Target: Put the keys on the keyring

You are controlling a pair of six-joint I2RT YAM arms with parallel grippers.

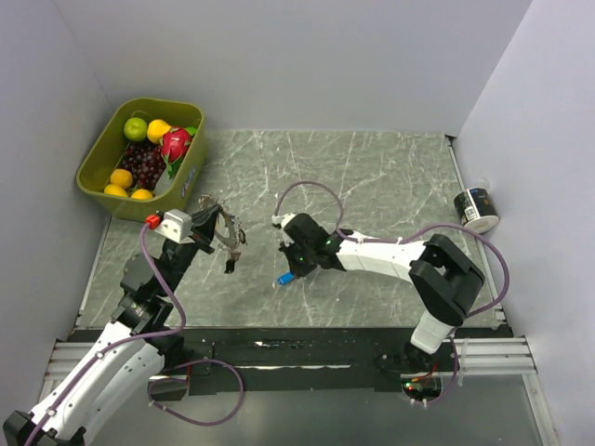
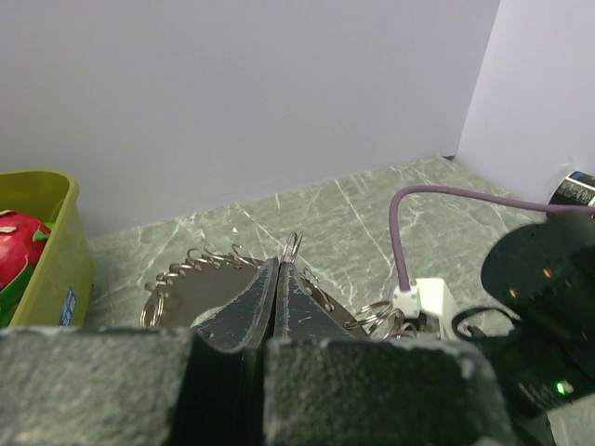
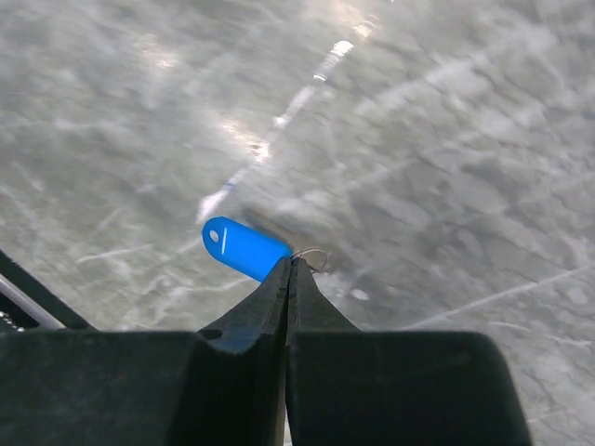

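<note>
At the bottom edge of the overhead view, the left arm (image 1: pixel 102 367) is seen stretched up and to the right from the lower left corner. The right arm (image 1: pixel 386 255) is folded at the lower right and laid out leftwards, low over the counter (image 1: pixel 400 167). The left gripper (image 2: pixel 277 286) is clenched on the keyring (image 2: pixel 172 276), held left of centre. The right gripper (image 3: pixel 289 274) is pinched shut on the small wire loop of the blue-headed key (image 3: pixel 244 247) near the frame's centre; the white mark on its head cannot be read. Farther off, a green basket (image 1: pixel 93 160) of fruit is seen at upper left and a dark-labelled can (image 1: pixel 477 209) at the right edge, its print too small to read.
</note>
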